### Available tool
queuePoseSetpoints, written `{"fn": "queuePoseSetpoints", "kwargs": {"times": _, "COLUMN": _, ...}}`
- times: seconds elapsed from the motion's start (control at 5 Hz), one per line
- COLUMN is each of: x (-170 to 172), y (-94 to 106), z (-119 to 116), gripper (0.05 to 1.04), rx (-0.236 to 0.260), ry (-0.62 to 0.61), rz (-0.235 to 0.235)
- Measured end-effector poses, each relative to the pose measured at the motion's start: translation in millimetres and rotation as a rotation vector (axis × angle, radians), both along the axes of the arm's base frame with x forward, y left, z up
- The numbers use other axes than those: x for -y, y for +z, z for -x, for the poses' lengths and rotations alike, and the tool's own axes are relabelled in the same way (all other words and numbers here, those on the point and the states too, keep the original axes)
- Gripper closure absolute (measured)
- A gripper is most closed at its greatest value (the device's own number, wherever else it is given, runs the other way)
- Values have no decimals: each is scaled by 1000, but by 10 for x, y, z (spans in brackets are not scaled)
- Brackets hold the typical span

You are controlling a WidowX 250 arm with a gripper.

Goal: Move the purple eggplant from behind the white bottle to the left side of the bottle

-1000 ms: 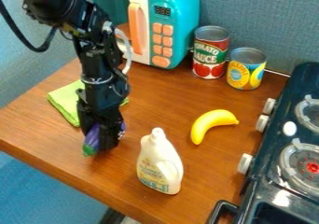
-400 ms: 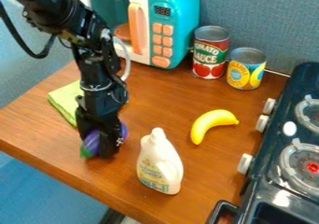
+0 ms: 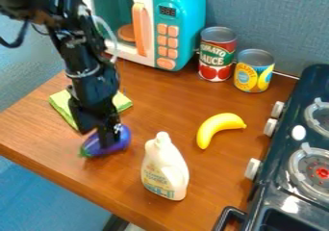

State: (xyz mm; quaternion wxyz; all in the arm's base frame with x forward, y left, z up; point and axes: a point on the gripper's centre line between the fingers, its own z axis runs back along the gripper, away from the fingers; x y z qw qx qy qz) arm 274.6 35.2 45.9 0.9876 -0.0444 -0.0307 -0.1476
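There is bare brown wooden table between the green cloth and the curved yellow banana, so a hand could pass there. The white plastic bottle stands up tall near the front and blocks the way. At the back, the blue and white toy microwave and two metal cans make a wall.

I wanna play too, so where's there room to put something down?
The biggest bare patch is between the green cloth and banana, in front of the microwave. Another is between the white bottle and stove. It's crowded around the claw and eggplant.
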Motion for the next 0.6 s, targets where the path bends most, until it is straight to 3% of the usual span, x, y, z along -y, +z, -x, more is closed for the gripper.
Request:
{"fn": "queuePoseSetpoints", "kwargs": {"times": 0.2, "x": -20, "y": 323, "z": -2, "gripper": 83, "rx": 64, "ry": 24, "rz": 27}}
{"fn": "queuePoseSetpoints", "kwargs": {"times": 0.6, "x": -271, "y": 551, "z": -75, "gripper": 83, "rx": 82, "ry": 102, "rz": -50}}
